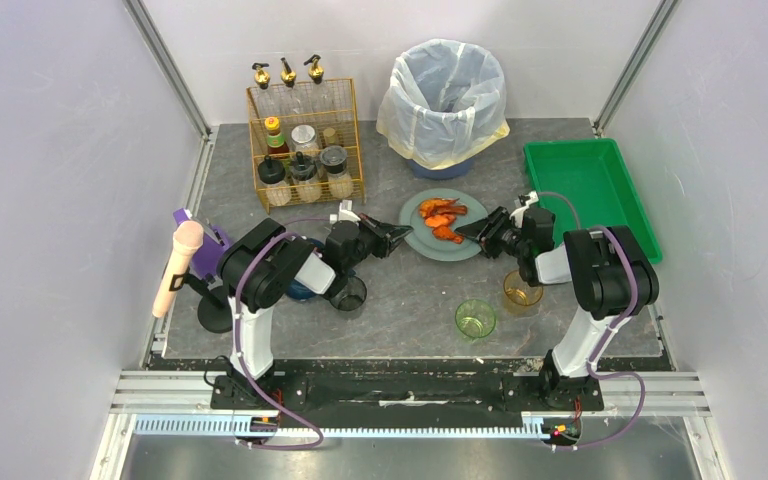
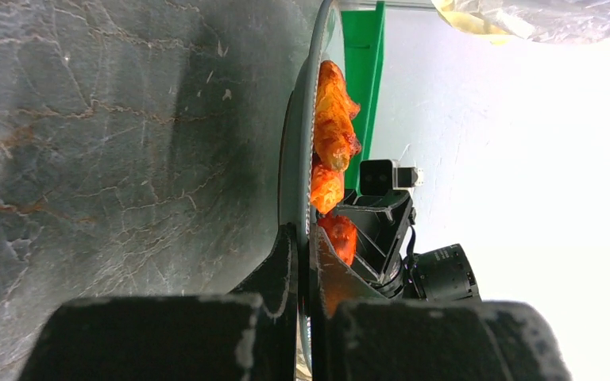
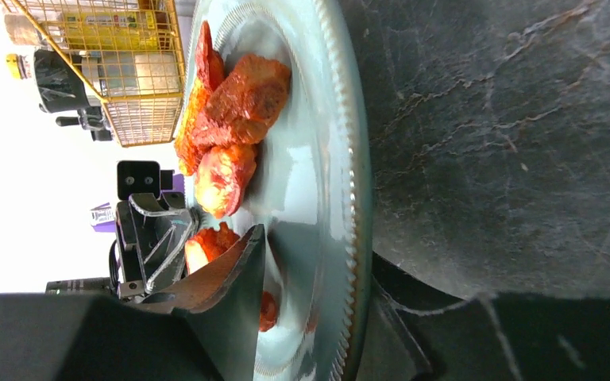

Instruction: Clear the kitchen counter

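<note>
**Top external view.** The plate (image 1: 422, 240), carrying orange-red food pieces (image 1: 442, 212), is held with its left side raised off the middle of the worktop (image 1: 400, 300), between the two arms. The left jaws meet its left rim and the right jaws its right rim. A lined bin (image 1: 445, 100) stands just behind the plate. A wire basket (image 1: 305, 140) of bottles stands at the far left and a green tray (image 1: 585, 190) at the far right. Three glasses sit nearer the bases: dark (image 1: 348, 295), green (image 1: 475, 320) and amber (image 1: 520, 290). Pale walls enclose the dark, veined slab on three sides.

**Left wrist view.** The left jaws are clenched on the plate's rim (image 2: 298, 175), one finger above and one beneath. The food pieces (image 2: 333, 119) sit just beyond them.

**Right wrist view.** The right jaws straddle the opposite rim (image 3: 341, 159) but stand parted, not pinching it. Judgement: letting go on the left now would likely jolt the plate and spill the food. The right jaws should close first, then the left jaws should let go and the right arm carry the plate alone, skirting the glasses.
</note>
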`<state>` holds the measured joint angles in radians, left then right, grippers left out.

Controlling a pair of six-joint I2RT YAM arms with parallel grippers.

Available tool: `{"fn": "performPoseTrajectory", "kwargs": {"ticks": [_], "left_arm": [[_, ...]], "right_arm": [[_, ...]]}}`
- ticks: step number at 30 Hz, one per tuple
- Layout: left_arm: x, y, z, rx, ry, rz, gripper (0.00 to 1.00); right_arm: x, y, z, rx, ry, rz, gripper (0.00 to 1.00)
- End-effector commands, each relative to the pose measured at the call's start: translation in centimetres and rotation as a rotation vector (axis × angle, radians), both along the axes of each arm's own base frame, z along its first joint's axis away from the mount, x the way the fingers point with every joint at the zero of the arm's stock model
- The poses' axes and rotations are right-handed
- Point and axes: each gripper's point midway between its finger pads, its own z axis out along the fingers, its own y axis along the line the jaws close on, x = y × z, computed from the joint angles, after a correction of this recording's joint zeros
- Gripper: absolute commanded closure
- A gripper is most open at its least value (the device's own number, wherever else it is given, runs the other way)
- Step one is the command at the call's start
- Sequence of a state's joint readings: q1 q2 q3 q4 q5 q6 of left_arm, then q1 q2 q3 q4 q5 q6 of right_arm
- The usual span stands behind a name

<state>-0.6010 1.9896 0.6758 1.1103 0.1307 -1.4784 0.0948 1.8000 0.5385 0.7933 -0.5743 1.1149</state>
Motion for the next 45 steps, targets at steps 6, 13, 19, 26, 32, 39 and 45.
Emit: {"fn": "performPoseTrajectory", "kwargs": {"ticks": [6,13,19,26,32,39,45], "left_arm": [[-0.8,-1.1,12.9,-0.342,-0.276,-0.061,0.98],[-0.6,-0.3,12.3,-0.288,-0.273,-0.036,0.98],[-0.9,-0.3,12.7,-0.184,-0.300,-0.046,0.73],[-1.2,0.1,13.6,-0.052,-0.330,-0.066,0.30],[-1.7,1.8,15.2,0.123,-0.343,-0.077,0.17],[-3.7,7.3,18.6,0.560,-0.327,-0.095,0.12],[-6.7,15.0,23.5,0.861,-0.384,-0.019,0.02]], "right_arm": [[-1.2,0.8,1.8,0.068,-0.049,0.038,0.65],[-1.2,-0.8,3.5,0.096,-0.098,0.002,0.79],[-1.1,-0.9,6.7,0.160,-0.161,0.006,0.99],[-1.4,-0.8,11.0,0.248,-0.225,0.019,1.00],[-1.2,-1.4,14.1,0.182,-0.269,0.010,1.00],[-1.2,-3.5,17.2,0.184,-0.263,-0.058,1.00],[-1.0,-5.3,21.2,0.203,-0.284,-0.152,1.00]]}}
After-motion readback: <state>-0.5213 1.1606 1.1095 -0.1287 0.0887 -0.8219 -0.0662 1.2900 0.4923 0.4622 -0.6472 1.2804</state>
